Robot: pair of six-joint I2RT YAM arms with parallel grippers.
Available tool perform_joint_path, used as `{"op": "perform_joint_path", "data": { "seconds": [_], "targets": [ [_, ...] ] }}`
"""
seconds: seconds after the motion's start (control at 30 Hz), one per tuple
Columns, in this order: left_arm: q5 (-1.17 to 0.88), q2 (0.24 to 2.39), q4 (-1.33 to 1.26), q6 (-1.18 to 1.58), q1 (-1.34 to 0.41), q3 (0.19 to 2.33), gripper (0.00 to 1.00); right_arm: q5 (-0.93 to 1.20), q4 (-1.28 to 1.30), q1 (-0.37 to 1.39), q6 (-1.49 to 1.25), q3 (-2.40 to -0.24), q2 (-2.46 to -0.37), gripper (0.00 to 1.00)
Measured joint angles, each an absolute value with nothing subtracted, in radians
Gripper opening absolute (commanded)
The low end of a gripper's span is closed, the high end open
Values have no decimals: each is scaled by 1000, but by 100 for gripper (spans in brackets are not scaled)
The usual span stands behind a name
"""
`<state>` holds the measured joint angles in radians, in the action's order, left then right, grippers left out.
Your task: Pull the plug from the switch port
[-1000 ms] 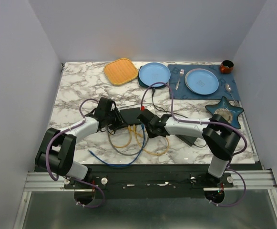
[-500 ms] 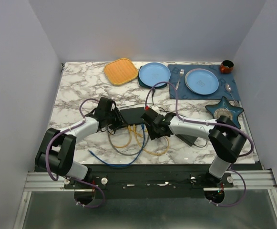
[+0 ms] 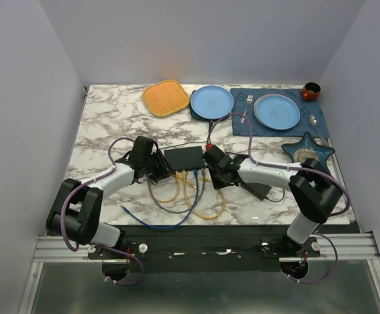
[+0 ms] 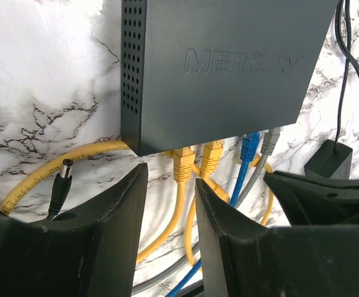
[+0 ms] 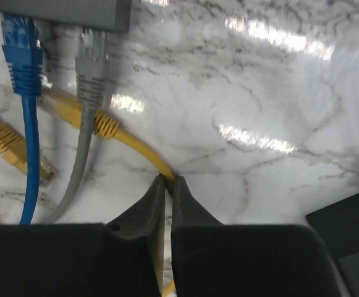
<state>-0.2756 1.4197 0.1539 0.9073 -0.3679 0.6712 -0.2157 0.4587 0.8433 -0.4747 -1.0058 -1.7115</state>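
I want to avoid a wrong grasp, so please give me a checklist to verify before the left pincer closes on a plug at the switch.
1. Left pincer open: ok, its fingers are apart.
2. Target lined up: ok, the leftmost yellow plug sits in line with the gap, just ahead of the fingertips.
3. Plugs seated in the switch: ok, all four are in their ports.
4. Right pincer steadying the switch: not ok, it is shut over a yellow cable on the table, beside the box.
5. Right pincer really gripping that cable: cannot tell.
6. Loose power plug outside the gap: ok.
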Motion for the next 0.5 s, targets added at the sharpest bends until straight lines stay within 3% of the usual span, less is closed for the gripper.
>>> {"op": "perform_joint_path", "data": {
  "seconds": [0.43,0.5],
  "targets": [
    [-281,1433,139,913,-368,693,45,-350,734,877,-542,-922,-1473,1],
    [-281,1433,137,914,-368,698,45,-355,753,877,-559,-921,-1441,12]
  ]
}}
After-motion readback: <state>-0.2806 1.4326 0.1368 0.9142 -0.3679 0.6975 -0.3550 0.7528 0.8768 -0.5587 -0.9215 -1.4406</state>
